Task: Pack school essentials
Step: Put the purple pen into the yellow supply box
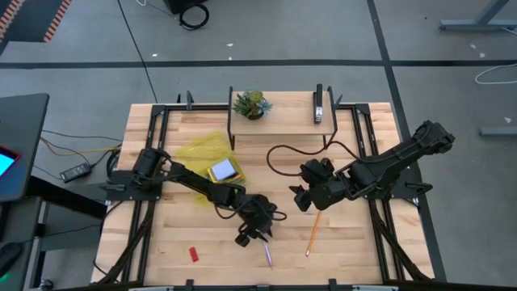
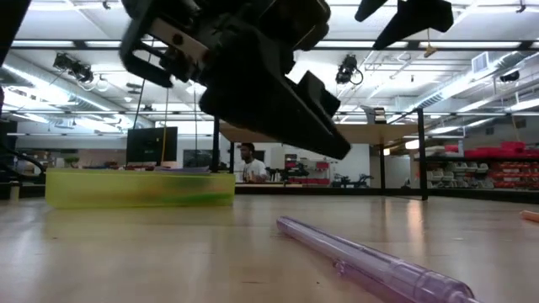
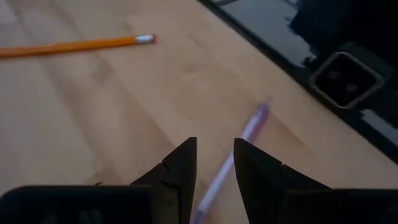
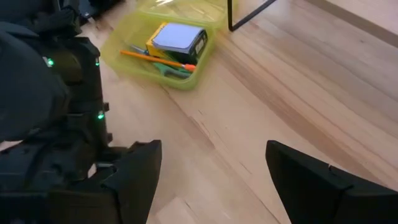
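You see, left of the purple pen (image 1: 267,256), a small red eraser (image 1: 193,254) lying flat on the pale wood-plank table (image 1: 161,242), well apart from everything else. Up-table from the pen sits the translucent yellow-green case (image 1: 206,153), its lid thrown open; inside it are a pale blue square notepad (image 4: 177,36) on a yellow crayon box (image 4: 155,42), an orange pencil (image 4: 155,58) and green-handled scissors (image 4: 171,70). Your left gripper (image 1: 253,233) hangs directly above the pen, its two dark wedge-shaped fingers (image 3: 177,174) slightly parted, the slim, clear-violet plastic barrel showing in the gap on the tabletop below, not pinched. In the low view the pen rests flat on the wood. Just right of the pen, a second orange pencil (image 1: 312,233) with a pale eraser tip lies on the boards. Above that pencil, your right gripper (image 1: 303,198) waits with its broad black fingers spread wide, holding nothing.
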Robot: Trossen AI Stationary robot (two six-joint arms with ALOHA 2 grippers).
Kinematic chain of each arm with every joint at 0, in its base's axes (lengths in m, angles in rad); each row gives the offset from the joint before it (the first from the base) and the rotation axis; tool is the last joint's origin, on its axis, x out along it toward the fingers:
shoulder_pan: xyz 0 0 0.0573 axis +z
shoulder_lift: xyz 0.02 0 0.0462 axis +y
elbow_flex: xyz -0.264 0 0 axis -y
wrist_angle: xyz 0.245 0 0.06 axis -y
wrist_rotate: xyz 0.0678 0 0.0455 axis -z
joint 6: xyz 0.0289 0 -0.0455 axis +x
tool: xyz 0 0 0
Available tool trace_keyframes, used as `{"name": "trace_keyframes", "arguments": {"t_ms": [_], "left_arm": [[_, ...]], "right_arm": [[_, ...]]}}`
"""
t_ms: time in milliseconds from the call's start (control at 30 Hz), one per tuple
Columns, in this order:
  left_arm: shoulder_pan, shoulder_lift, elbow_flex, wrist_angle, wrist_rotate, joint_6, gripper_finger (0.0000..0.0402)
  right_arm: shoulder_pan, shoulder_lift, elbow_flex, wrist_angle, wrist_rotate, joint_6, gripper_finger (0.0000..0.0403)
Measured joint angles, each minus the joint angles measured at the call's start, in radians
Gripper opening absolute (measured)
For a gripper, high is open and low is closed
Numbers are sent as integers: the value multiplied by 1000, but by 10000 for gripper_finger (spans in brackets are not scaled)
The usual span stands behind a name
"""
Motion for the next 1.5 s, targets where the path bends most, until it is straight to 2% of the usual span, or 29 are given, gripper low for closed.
{"name": "trace_keyframes", "arguments": {"t_ms": [233, 500, 667, 1000, 1100, 1300, 1500], "left_arm": [[9, 0, 1, -59, 86, 38, 108], [-1, 9, 1, -76, 78, 306, 108], [-5, 37, 0, -87, 42, 347, 109], [-3, 44, 0, -73, 18, 330, 183], [-3, 50, 0, -69, 18, 320, 191], [-3, 78, 2, -71, 6, 272, 170], [-2, 87, 2, -70, 2, 265, 130]], "right_arm": [[0, 0, 0, 0, 27, -14, 293], [0, 0, 0, 0, 29, 6, 293], [7, 0, 0, 12, 30, 15, 293], [53, 0, 0, 27, 89, 48, 293], [53, 0, 0, 32, 99, 53, 293], [53, 0, 0, 41, 104, 54, 293], [53, 0, 0, 50, 104, 54, 293]]}}
